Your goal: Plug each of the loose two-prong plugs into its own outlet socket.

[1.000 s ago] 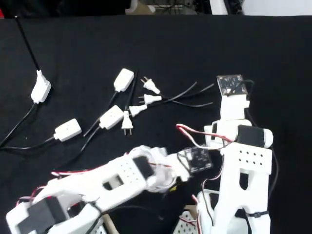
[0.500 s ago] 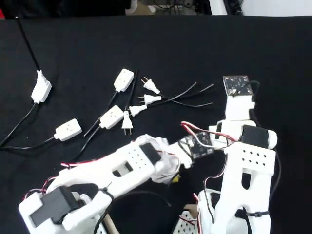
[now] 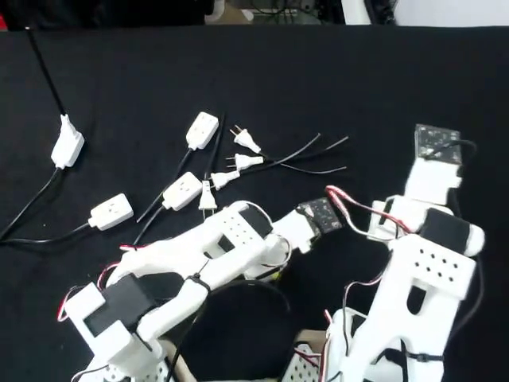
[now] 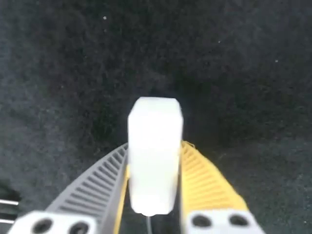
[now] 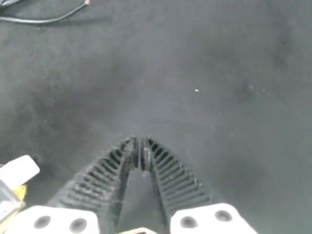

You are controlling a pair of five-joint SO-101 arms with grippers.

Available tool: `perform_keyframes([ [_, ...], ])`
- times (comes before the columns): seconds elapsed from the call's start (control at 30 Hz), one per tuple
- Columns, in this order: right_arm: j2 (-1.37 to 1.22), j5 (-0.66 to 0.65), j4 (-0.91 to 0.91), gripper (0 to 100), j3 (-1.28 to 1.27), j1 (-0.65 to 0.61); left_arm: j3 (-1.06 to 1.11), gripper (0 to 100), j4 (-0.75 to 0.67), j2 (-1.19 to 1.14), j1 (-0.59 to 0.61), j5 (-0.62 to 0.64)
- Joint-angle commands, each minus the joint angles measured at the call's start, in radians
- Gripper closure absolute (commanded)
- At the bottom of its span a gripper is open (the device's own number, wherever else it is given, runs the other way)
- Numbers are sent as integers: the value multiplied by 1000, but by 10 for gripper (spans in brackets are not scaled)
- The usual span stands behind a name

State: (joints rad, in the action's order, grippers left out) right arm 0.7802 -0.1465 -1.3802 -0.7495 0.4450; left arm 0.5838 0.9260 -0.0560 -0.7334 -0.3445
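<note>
both lean over the cloth [image 3: 318, 72]: left arm [image 3: 207, 255], fingers [image 4: 207, 183] gripping a white block [image 4: 155, 161]; right arm [image 3: 429, 270], fingers [image 5: 170, 175] closed.

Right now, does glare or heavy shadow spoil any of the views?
Left wrist view: the white block in the left gripper glares, its surface detail lost; dark shadow patches lie on the cloth around it. Right wrist view: even light around the shut right gripper. High view: sockets and plugs bright on black, no hard shadows.
</note>
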Motion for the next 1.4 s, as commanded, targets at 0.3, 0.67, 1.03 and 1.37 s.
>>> perform_keyframes([
  [0.3, 5, 64, 0, 981, 110, 140, 68, 970, 2, 181, 61, -5],
  [0.67, 5, 74, 0, 980, 110, 135, 97, 834, 0, 198, 62, 77],
  [1.03, 5, 68, 0, 980, 104, 98, 102, 756, 0, 209, 99, 68],
  [1.37, 5, 68, -3, 980, 102, 89, 85, 762, -29, 210, 208, -51],
])
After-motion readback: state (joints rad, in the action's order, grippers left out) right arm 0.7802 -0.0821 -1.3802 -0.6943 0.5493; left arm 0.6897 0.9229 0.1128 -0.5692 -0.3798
